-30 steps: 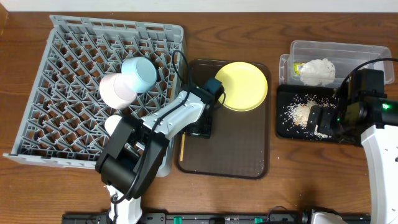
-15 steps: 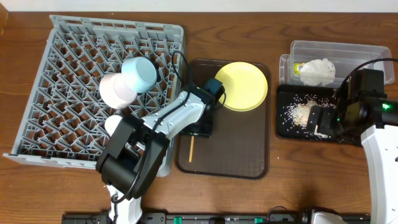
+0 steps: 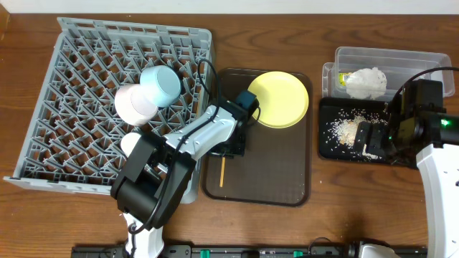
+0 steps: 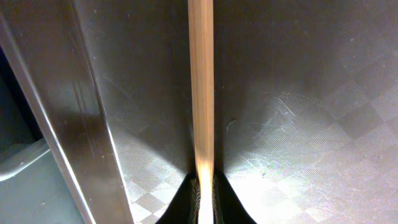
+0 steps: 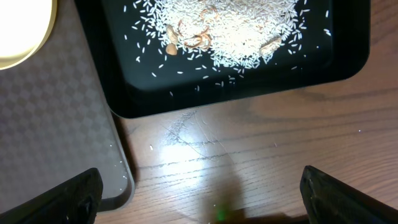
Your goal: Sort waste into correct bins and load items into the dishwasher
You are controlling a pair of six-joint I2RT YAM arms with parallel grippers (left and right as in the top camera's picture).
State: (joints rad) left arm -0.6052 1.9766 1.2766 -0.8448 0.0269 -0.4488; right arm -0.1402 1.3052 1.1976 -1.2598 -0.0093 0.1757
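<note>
My left gripper is shut on one end of a thin wooden chopstick that lies along the brown serving tray. From overhead the chopstick pokes out below the left gripper. The pale-yellow plate rests at the tray's far end. A pinkish bowl and a light-blue bowl sit in the grey dish rack. My right gripper is open over bare wood, just in front of the black tray holding rice crumbs.
The clear tub at the back right holds the white napkin and a green-yellow wrapper. The black tray lies right in front of it. The left arm stretches from the table's front edge over the rack's near right corner.
The left gripper has closed on the chopstick, which has shifted a little to the right, away from the tray's left rim. The right arm has not moved.
</note>
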